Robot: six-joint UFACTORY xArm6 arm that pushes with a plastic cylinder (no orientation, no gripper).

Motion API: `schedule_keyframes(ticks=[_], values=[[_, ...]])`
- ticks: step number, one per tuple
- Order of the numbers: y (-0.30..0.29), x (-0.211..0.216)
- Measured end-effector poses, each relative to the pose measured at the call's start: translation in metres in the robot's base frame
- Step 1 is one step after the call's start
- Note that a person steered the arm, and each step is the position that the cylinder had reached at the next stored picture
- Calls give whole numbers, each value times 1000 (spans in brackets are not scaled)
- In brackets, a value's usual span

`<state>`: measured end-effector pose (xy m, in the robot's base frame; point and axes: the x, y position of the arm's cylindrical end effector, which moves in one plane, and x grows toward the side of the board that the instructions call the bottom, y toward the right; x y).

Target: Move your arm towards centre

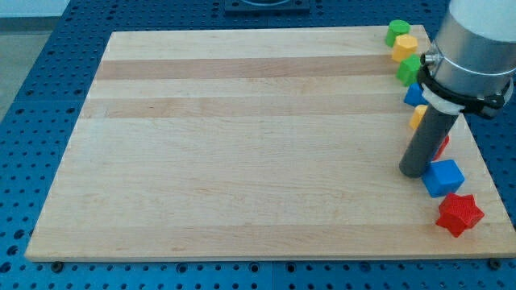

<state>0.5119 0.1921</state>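
Observation:
My tip [415, 171] is the lower end of the dark rod, resting on the wooden board [242, 145] near its right edge. Blocks line that edge. From the view's top: a green block [396, 32], a yellow block [405, 47], a second green block [409, 70], a blue block [414, 95] and an orange-yellow block [417, 118], both partly hidden by the arm. A red block [443, 146] peeks out behind the rod. A blue cube [443, 177] lies just right of my tip, almost touching. A red star [459, 213] lies below it.
The arm's grey body [476, 40] covers part of the board's right edge. The board lies on a blue perforated table [40, 80].

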Motion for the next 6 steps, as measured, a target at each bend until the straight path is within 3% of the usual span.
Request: schedule_keyframes(ticks=[4,5,6], values=[[-11,0],[-57,-6],[-91,-46]])
